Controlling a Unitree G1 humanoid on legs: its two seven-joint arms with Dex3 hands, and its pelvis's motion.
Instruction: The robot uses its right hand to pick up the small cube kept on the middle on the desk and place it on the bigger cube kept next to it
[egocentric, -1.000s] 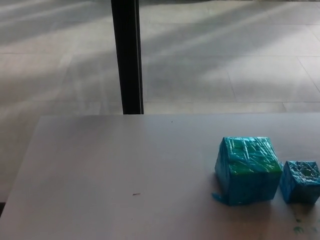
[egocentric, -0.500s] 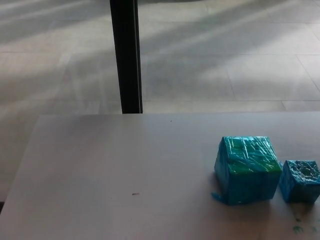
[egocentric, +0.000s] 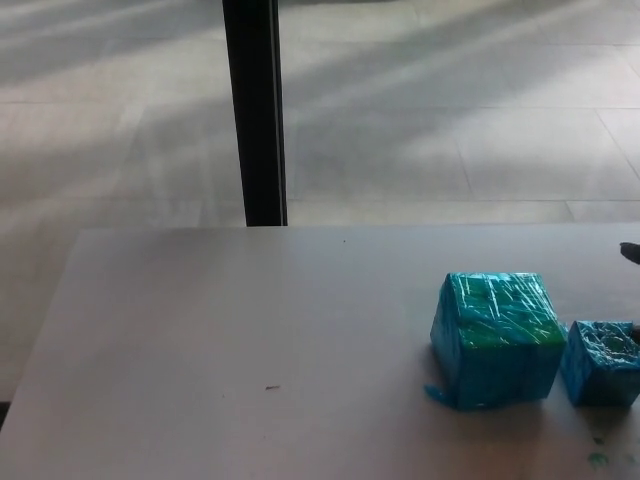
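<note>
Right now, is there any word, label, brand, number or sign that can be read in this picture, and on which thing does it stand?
None can be read.
Big cube: shiny blue-green wrap only, no print visible.
Small cube: the same wrap, no print visible.
Desk: plain surface, only a tiny dark speck and some green smudges near the right corner.
Black post: no marking.

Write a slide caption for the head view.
Small blue cube sits right of the bigger cube on the desk, unstacked; a dark tip shows at the right edge.
</note>
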